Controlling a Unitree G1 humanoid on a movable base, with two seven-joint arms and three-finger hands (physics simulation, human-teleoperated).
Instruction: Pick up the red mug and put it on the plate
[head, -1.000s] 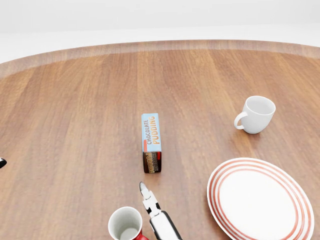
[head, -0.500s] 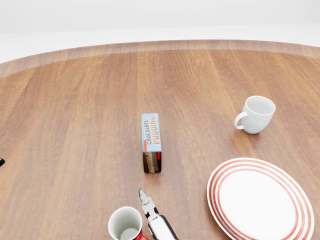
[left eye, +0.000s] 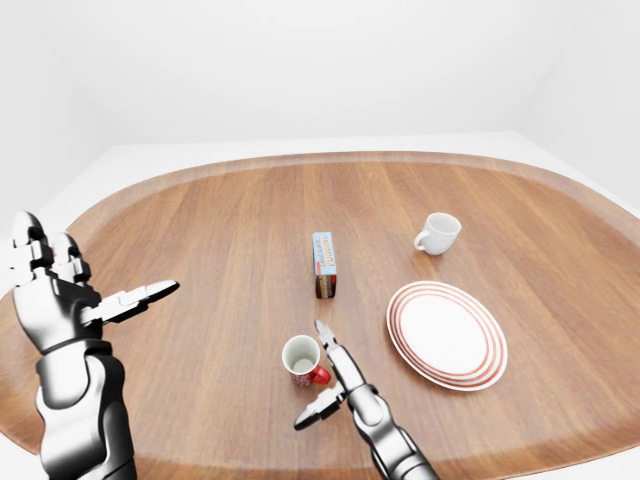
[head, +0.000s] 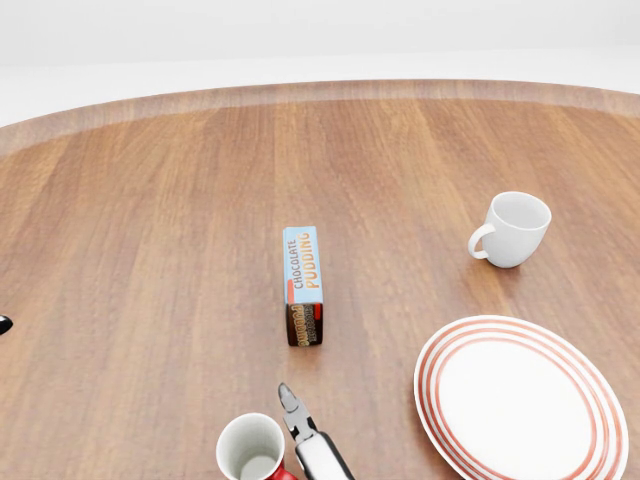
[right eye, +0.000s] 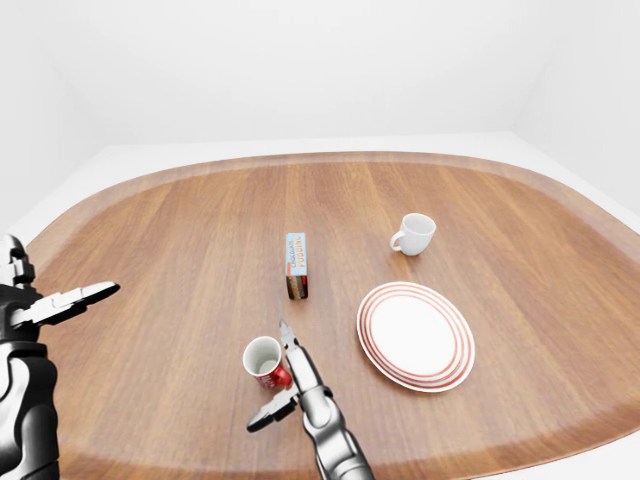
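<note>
- The left hand (left eye: 60, 300) is held up at the left of the left-eye view, well apart from everything on the desk (left eye: 200, 230). Its fingers (left eye: 140, 296) are spread apart and hold nothing.
- The red mug (left eye: 303, 360) stands upright on the desk, just to the left of the right hand's fingers. It looks empty inside. Its handle sticks out toward those fingers.
- The right hand (left eye: 335, 375) is low beside the mug. Its fingers (left eye: 326, 340) are apart, one pointing up past the mug and one reaching out below it. They stand next to the mug and are not closed round it. I cannot tell if a finger touches the handle.
- A pudding box (left eye: 325, 265) lies on the desk above the right hand's fingers, near them but not touching.
- The plate (left eye: 447, 333) is to the right of the right hand's fingers, bare, with red rings round its rim.
- A white cup (left eye: 438, 232) sits above the plate, well apart from both hands.
- How far along: I think the job has only begun. The mug is not picked up yet. Grabbing it, carrying it right and setting it on the plate are all left.
- Hard to see: in the head view the mug and right hand are cut off at the bottom, and the left hand hardly shows.
</note>
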